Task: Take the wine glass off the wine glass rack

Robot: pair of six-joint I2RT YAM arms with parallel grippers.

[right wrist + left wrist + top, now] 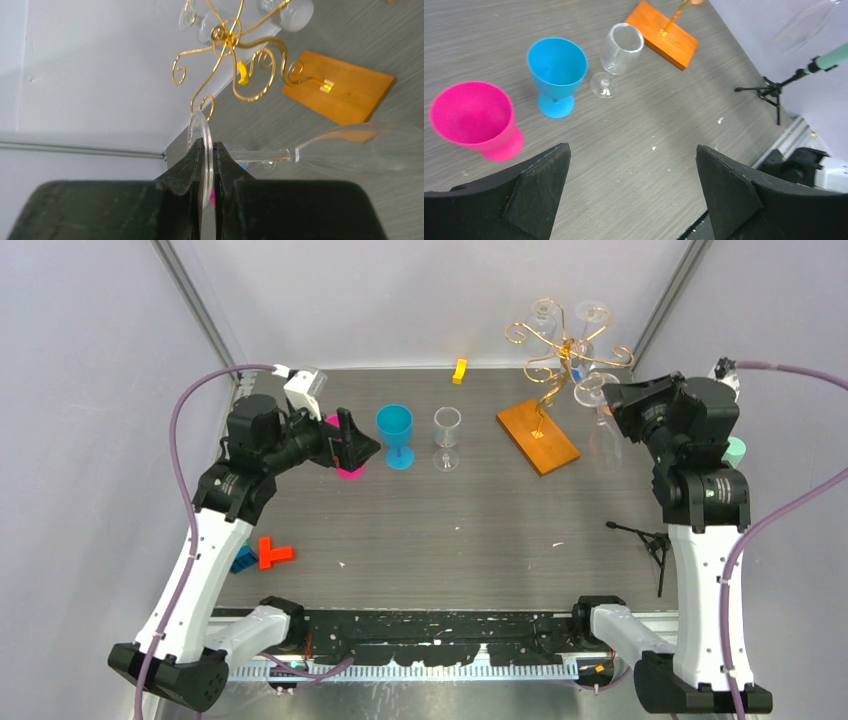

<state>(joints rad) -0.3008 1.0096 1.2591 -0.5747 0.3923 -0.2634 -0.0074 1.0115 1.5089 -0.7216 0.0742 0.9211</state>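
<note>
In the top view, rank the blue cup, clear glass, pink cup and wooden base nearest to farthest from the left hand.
1. Pink cup, beside the left hand.
2. Blue cup, just right.
3. Clear glass, further right.
4. Wooden base, farthest right.

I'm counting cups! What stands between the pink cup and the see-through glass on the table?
The blue cup stands upright between the pink cup and the clear glass; the left wrist view shows it best.
</note>
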